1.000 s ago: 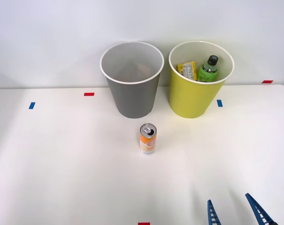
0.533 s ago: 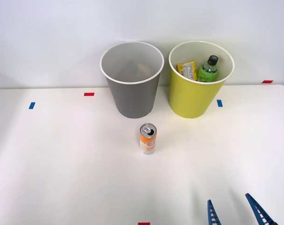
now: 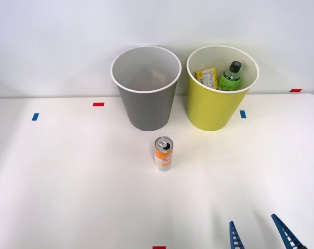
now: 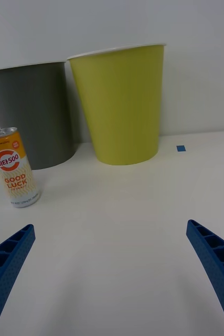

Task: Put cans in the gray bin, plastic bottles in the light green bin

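Nothing has shifted: the end effector (image 3: 260,234) stays spread near the counter's front edge, the can (image 3: 163,153) still unbinned.

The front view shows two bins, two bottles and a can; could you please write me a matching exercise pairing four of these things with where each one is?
Things:
1. orange-and-white can
2. green bottle
3. gray bin
4. right claw

Places:
A. inside the light green bin
B. at the table's near edge, open and holding nothing
C. upright on the table, in front of the bins
D. at the back of the table, to the robot's left of the other bin

Pairs: 1-C, 2-A, 3-D, 4-B
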Action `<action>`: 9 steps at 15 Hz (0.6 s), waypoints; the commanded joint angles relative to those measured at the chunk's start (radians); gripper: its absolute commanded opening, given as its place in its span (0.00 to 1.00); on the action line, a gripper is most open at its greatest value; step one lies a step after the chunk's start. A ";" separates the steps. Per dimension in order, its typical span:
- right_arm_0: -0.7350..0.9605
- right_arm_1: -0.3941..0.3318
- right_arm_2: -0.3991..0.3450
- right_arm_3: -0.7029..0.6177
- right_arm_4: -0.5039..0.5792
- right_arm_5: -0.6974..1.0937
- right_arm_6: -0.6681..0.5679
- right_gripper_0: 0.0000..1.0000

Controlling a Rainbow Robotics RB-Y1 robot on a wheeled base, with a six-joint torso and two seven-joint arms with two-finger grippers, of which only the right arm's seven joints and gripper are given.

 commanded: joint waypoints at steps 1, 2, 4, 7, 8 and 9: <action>0.000 0.000 0.000 0.000 0.000 0.000 0.000 1.00; 0.000 0.000 0.000 0.000 0.000 0.000 0.000 1.00; 0.000 0.000 0.000 0.000 0.000 0.000 0.000 1.00; 0.000 0.000 0.000 0.000 0.000 0.000 0.000 1.00; 0.000 0.000 0.000 0.000 0.000 0.000 0.000 1.00; 0.000 0.000 0.000 0.000 0.000 0.000 0.000 1.00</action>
